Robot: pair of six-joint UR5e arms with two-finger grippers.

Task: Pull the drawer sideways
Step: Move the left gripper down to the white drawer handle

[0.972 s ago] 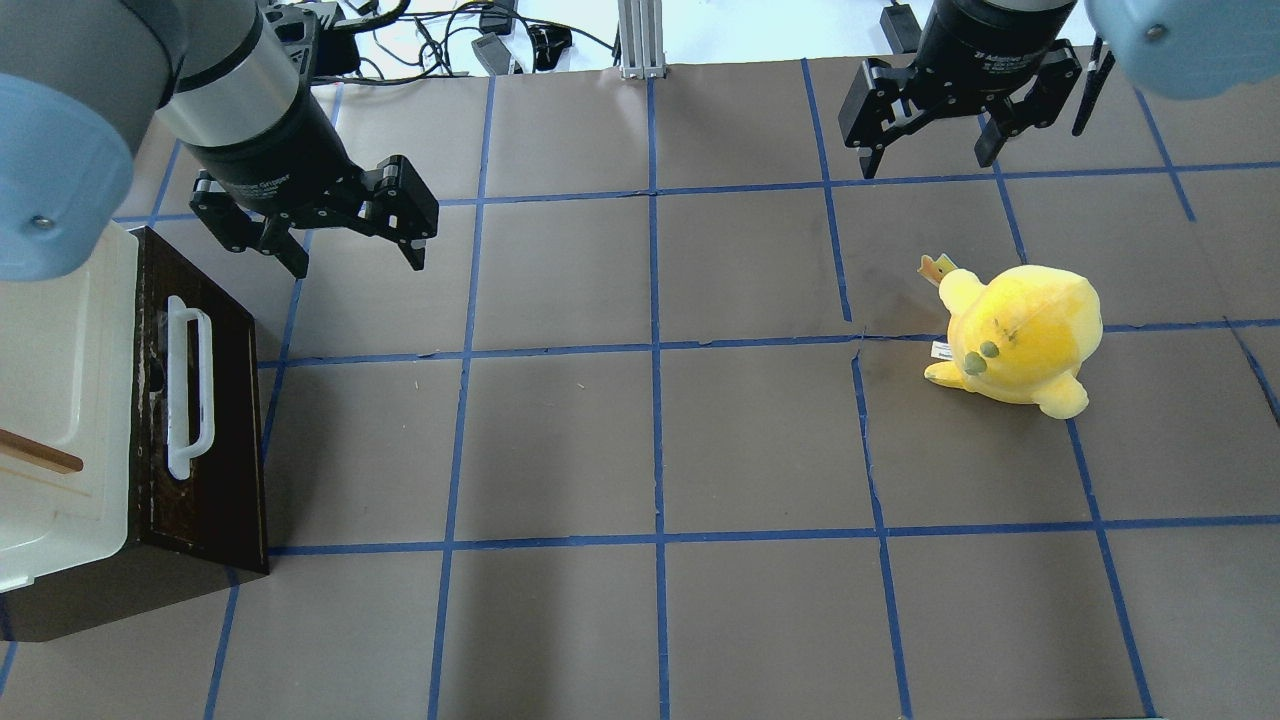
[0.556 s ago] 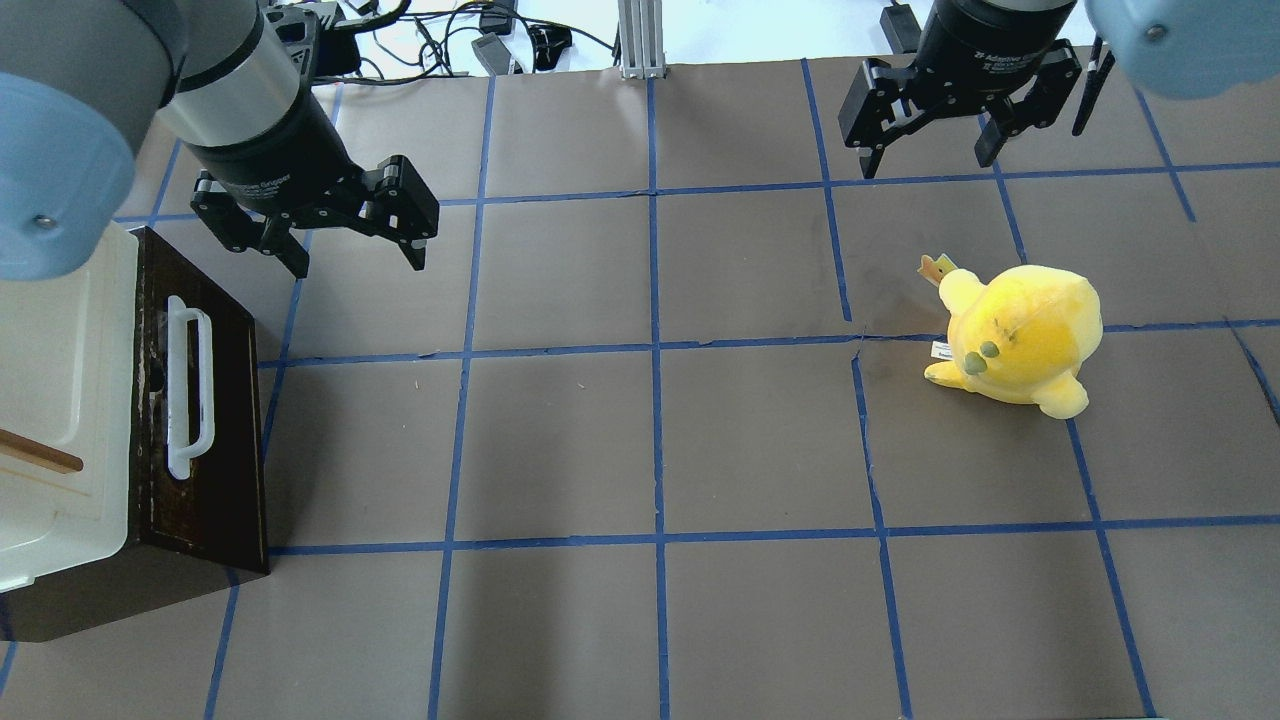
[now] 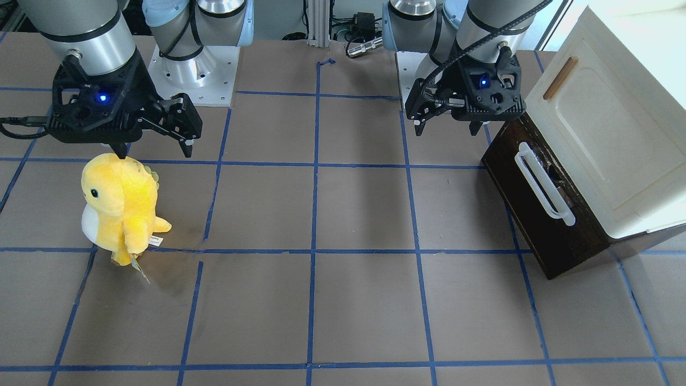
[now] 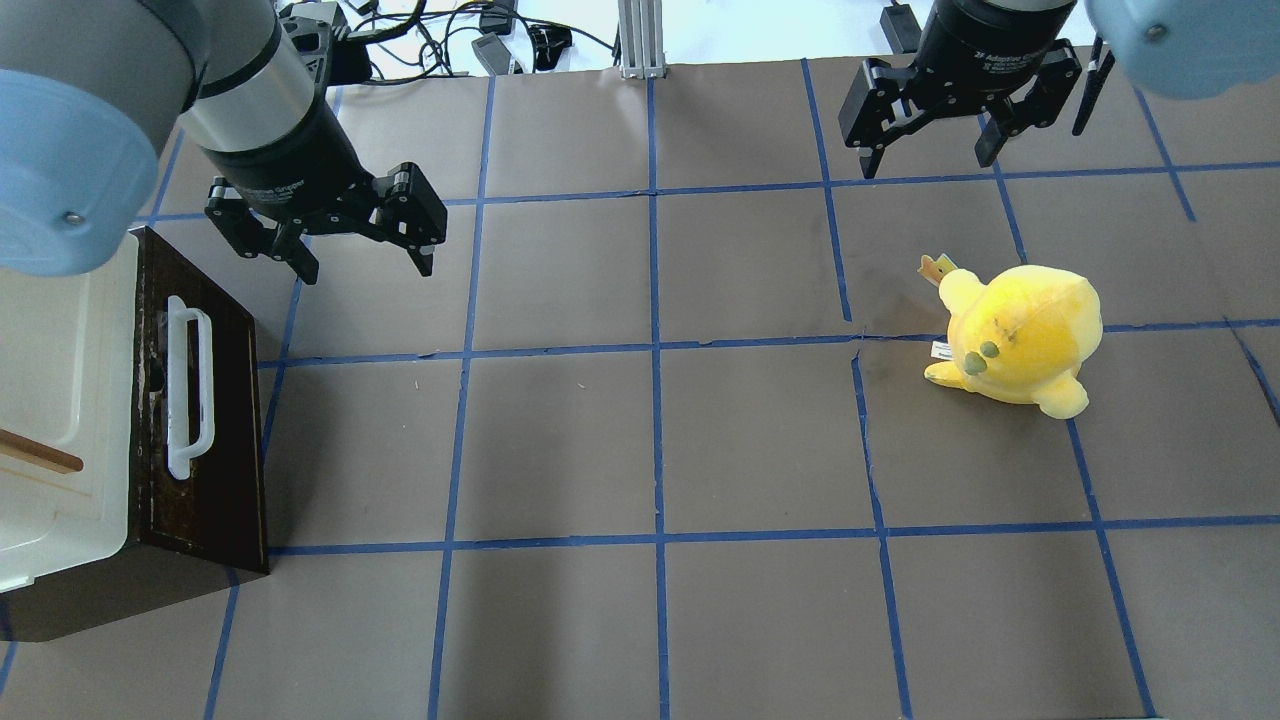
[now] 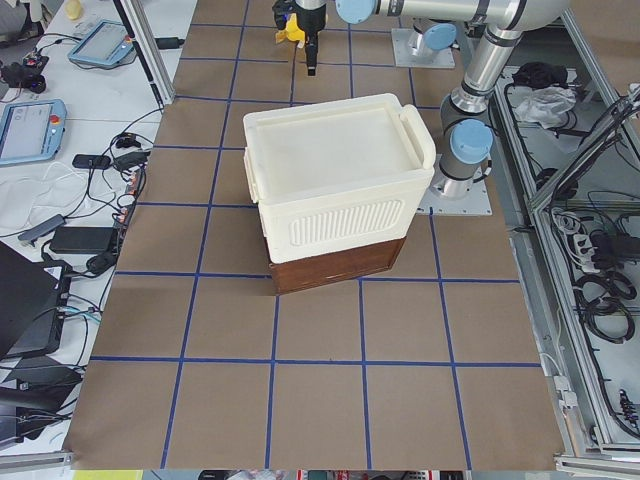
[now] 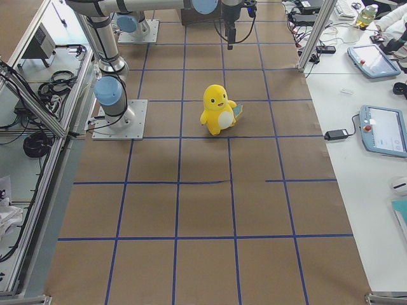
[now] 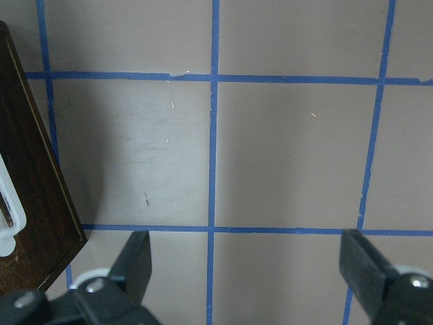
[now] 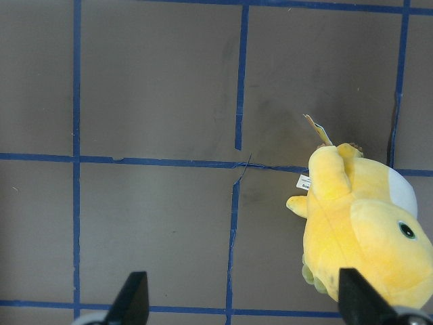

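Note:
The drawer (image 4: 215, 440) has a dark brown front and a long white bar handle (image 4: 188, 385). It sits under a cream cabinet (image 4: 60, 330) at the table's left; no inner floor shows. It also shows in the front view (image 3: 528, 214) and at the left edge of the left wrist view (image 7: 34, 176). My left gripper (image 4: 367, 270) is open and empty. It hangs above the table just beyond the drawer's far end, apart from the handle, and shows in the front view (image 3: 447, 130) too. My right gripper (image 4: 927, 165) is open and empty at the far right.
A yellow plush toy (image 4: 1020, 340) stands on the right half of the table, just in front of my right gripper (image 3: 155, 154). The brown table cover is marked with a grid of blue tape. Cables lie past the far edge.
My left gripper has shifted a little down, still open. The drawer, the plush toy and my right arm have not moved.

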